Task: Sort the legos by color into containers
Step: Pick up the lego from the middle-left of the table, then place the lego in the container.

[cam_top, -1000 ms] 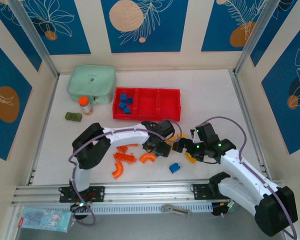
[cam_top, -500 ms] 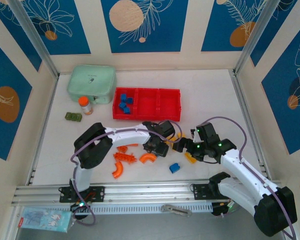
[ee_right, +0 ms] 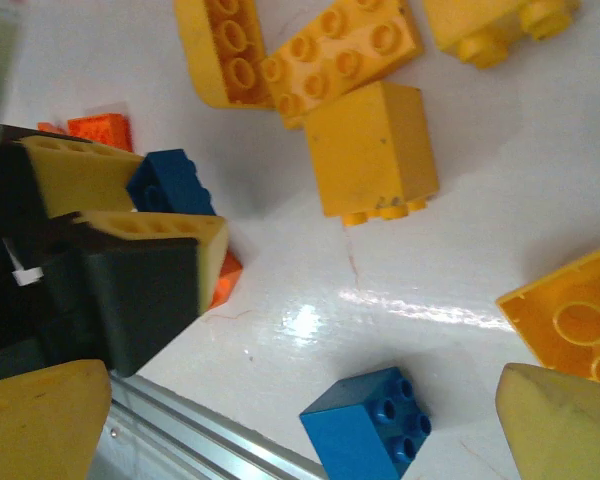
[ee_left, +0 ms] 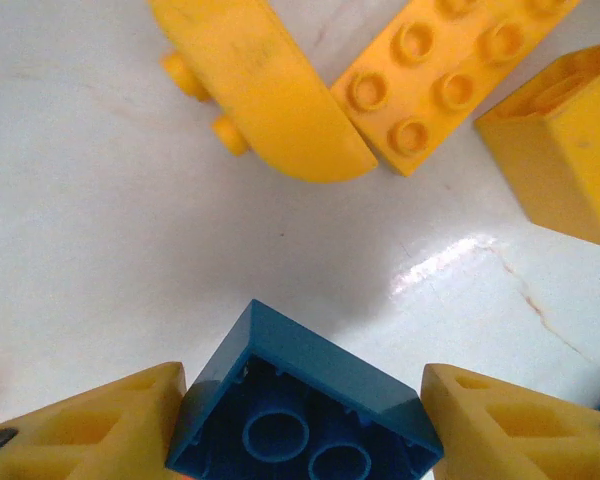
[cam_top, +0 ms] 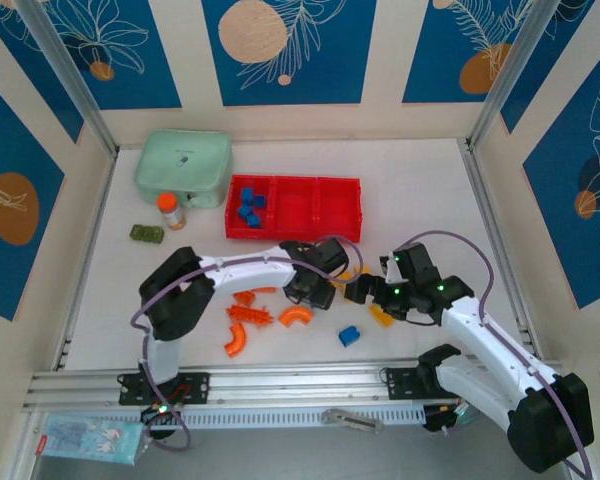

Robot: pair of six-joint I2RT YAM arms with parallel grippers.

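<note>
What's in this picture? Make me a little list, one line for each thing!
left gripper: jaws closed on a blue brick
right gripper: jaws wide open, holding nothing
red tray: blue bricks in its left compartment, other two look bare
yellow bricks: loose on the table
orange curved pieces: loose on the table too

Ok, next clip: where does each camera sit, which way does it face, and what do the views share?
Top external: above and behind the bases, facing down at the white table; both arms, left gripper and right gripper close together mid-table.
Left wrist: on the left arm, facing down past its yellow fingertips at a blue plastic brick between them.
Right wrist: on the right arm, facing down and across at the left gripper; own yellow fingertips at bottom corners.
Shared: both wrist views show that blue plastic brick.
</note>
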